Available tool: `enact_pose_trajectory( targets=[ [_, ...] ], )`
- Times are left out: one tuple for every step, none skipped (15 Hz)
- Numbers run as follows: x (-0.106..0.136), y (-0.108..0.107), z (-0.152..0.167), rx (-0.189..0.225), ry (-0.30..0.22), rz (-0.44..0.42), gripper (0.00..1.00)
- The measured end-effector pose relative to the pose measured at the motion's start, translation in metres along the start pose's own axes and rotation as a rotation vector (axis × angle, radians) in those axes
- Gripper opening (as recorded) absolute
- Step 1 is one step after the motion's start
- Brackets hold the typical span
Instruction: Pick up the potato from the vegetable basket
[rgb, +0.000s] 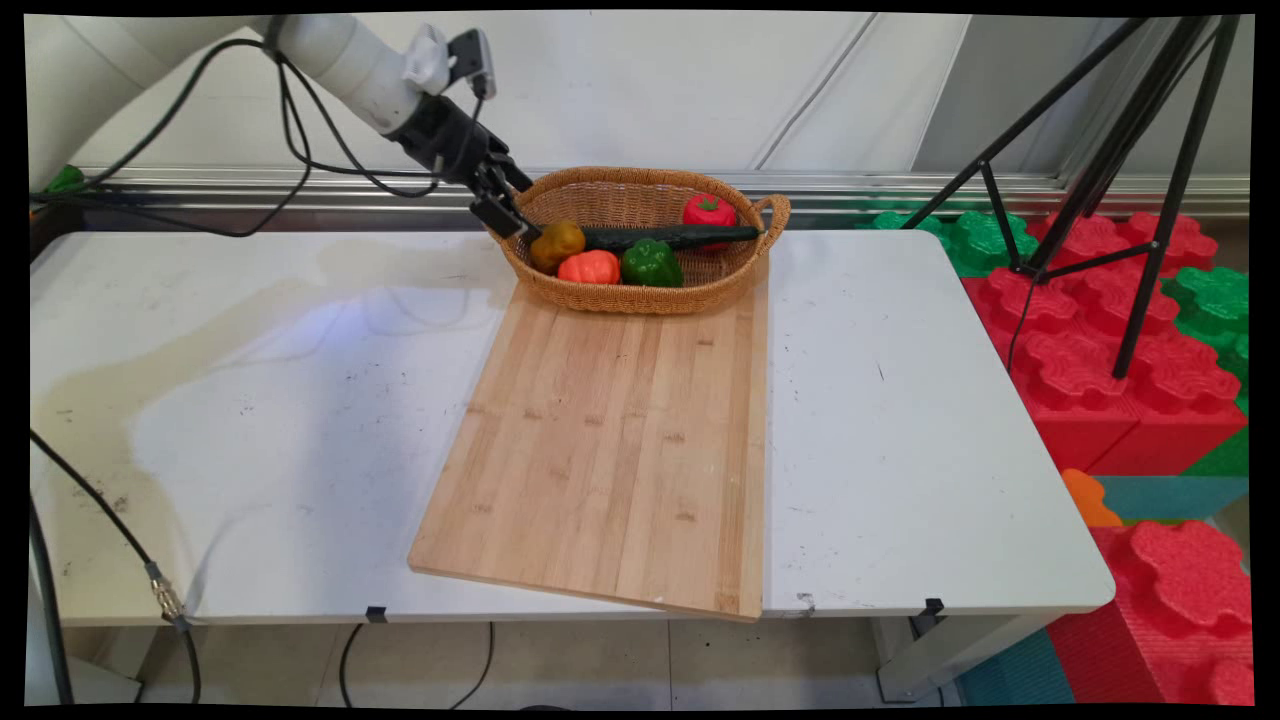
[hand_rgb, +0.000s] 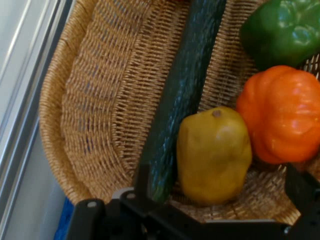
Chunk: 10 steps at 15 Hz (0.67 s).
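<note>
Robot lab, staged test setup.
White table (rgb: 900, 450) against bare wall panels, black tripod (rgb: 1120, 170), red and green foam blocks (rgb: 1100, 340), loose cables (rgb: 100, 520).

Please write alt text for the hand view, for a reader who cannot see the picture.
The open black gripper is poised over the brownish-yellow pear-shaped fruit, one finger on each side of it, inside a wicker basket. A long dark green cucumber lies beside the fruit, with an orange pumpkin and a green bell pepper on its other side.
</note>
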<state>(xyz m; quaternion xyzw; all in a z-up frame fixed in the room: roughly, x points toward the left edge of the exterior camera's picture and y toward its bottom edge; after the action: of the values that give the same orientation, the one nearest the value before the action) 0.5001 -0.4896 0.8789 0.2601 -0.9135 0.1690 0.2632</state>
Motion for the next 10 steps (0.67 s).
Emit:
enact_pose_trajectory(
  targets=[
    [0.002,-0.003,0.010,-0.007,-0.012,0.007,1.00],
    [0.004,-0.004,0.015,-0.012,-0.019,0.011,1.00],
    [0.005,-0.006,0.023,-0.018,-0.028,0.016,1.00],
    [0.006,-0.008,0.027,-0.024,-0.033,0.019,1.00],
    [0.007,-0.009,0.032,-0.030,-0.037,0.021,1.00],
    [0.008,-0.010,0.035,-0.035,-0.040,0.023,1.00],
    [0.009,-0.011,0.039,-0.042,-0.045,0.025,1.00],
    [0.009,-0.012,0.042,-0.049,-0.050,0.027,1.00],
    [0.009,-0.013,0.045,-0.053,-0.053,0.028,1.00],
    [0.009,-0.013,0.048,-0.059,-0.057,0.030,1.00]
  ],
)
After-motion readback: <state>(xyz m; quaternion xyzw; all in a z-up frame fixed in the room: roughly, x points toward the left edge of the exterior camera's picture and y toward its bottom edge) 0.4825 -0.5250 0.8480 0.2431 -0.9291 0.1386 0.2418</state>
